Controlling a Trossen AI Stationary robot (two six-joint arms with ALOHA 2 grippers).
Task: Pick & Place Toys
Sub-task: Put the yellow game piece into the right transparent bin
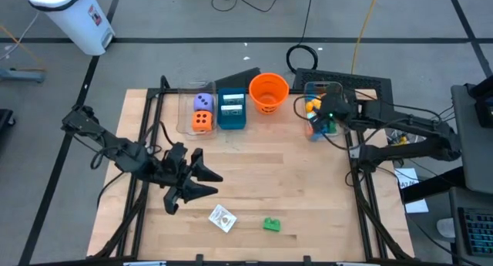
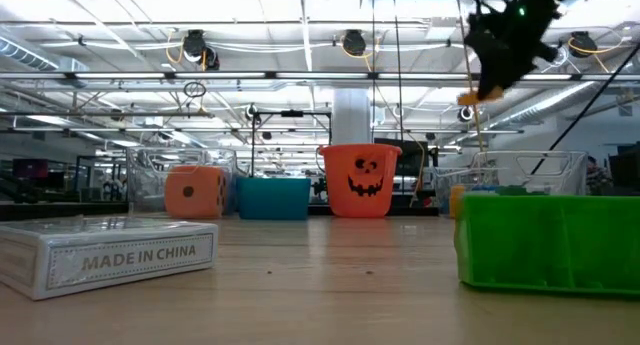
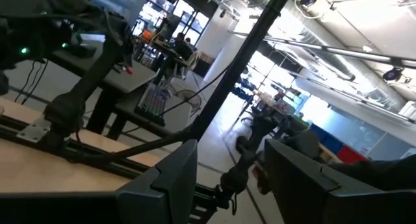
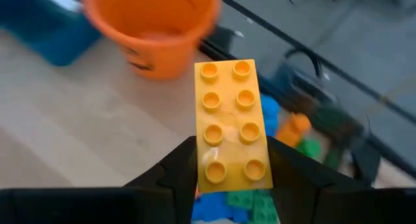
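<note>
A yellow brick (image 4: 231,123), two studs wide and four long, sits clamped between the fingers of the right gripper (image 4: 227,169), studs facing the wrist camera. The right gripper (image 1: 327,112) hangs above the clear bin (image 1: 337,87) at about two o'clock on the desk (image 1: 308,181), high over the wood in the low view (image 2: 500,45). Under the brick the bin holds more bricks, blue (image 4: 270,113), green (image 4: 309,148) and orange (image 4: 292,128).

Just beside the bin, at twelve o'clock, stands the orange bucket (image 1: 268,92), then the teal box (image 1: 231,108) and another clear bin (image 1: 185,112) at eleven o'clock with a purple die (image 1: 202,102) and an orange die (image 1: 202,121) inside.

At six o'clock, near the front edge, a green brick (image 1: 271,224) lies on its side, and near it at its nine o'clock side a white card box (image 1: 223,218) lies tilted.

The left gripper (image 1: 208,183) hovers at about eight o'clock, near the card box, its fingers (image 3: 175,178) apart with nothing between them.
</note>
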